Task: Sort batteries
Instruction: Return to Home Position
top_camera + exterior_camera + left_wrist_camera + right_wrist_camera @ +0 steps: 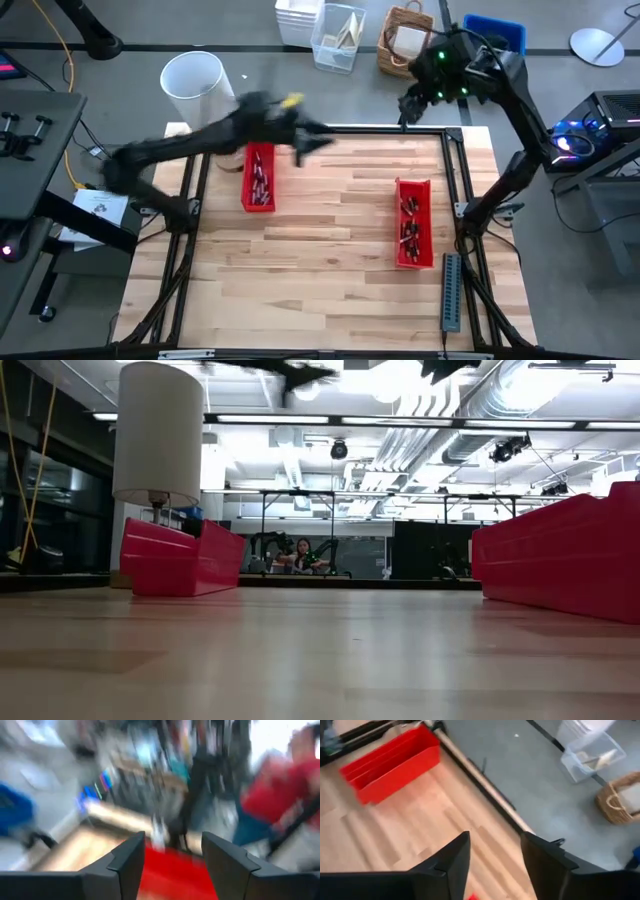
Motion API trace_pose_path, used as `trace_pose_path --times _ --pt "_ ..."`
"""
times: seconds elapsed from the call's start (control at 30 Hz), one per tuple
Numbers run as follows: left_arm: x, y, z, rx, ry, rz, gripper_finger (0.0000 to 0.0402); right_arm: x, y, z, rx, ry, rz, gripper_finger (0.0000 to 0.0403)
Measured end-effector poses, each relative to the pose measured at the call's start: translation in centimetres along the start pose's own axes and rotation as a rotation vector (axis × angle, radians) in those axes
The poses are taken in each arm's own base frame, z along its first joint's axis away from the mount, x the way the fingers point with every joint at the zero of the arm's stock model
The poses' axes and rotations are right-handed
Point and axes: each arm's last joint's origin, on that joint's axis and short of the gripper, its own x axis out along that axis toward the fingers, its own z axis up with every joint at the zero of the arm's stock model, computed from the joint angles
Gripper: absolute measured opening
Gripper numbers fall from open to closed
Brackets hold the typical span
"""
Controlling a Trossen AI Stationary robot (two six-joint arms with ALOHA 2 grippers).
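Batteries (258,182) in both red trays (398,220); left tool (173,836) and right tool (495,836) aloft, wide, empty.

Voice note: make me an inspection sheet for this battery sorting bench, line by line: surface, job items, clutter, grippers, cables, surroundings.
Surface: wooden table inside a black frame.
Job's things: batteries lie in the left red tray and the right red tray; none seen loose on the wood.
Clutter: grey ridged strip at the table's near right corner.
Grippers: left gripper open and empty, high over the wood to the right of the left red tray's far end; right gripper open and empty, high by the far right edge.
Cables: yellow cable on the floor to the left.
Surroundings: white lampshade by the left red tray; clear bin, wicker basket and blue bin beyond the table; a person far across the room.
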Motion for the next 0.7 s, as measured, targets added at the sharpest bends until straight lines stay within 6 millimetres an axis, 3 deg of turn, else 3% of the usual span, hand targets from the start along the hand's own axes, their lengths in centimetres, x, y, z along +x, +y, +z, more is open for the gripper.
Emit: trace_pose_path --times 0.07,0.17,0.27,0.33,0.47,0.6,0.7 --pt "-4.0 -1.2 -1.5 -0.015 -0.154 0.073 0.0177 -0.7 0.8 -1.0 -0.029 -0.001 0.026 0.0163" --pt "-8.6 -2.6 -5.6 -0.074 -0.297 0.134 0.016 -1.5 2.0 -3.7 -0.01 -0.011 0.055 0.0111" --pt "-12.6 -3.5 -9.0 -0.123 -0.395 0.137 0.0127 -0.7 3.4 -8.0 0.087 0.029 0.105 0.0028" --pt "-14.7 -3.5 -11.3 -0.148 -0.422 0.155 0.0091 0.1 4.2 -11.4 0.184 0.061 0.157 0.0013" --pt "-17.2 -3.2 -15.2 -0.143 -0.463 0.15 0.0012 1.1 6.0 -15.9 0.385 -0.02 0.313 0.0003" --pt "-18.3 -2.9 -18.0 -0.193 -0.514 0.101 0.0011 2.0 8.1 -17.2 0.436 -0.153 0.432 0.0001" --pt "-18.5 -2.6 -20.3 -0.233 -0.515 0.063 0.0002 2.8 9.3 -17.9 0.46 -0.138 0.45 0.0001"
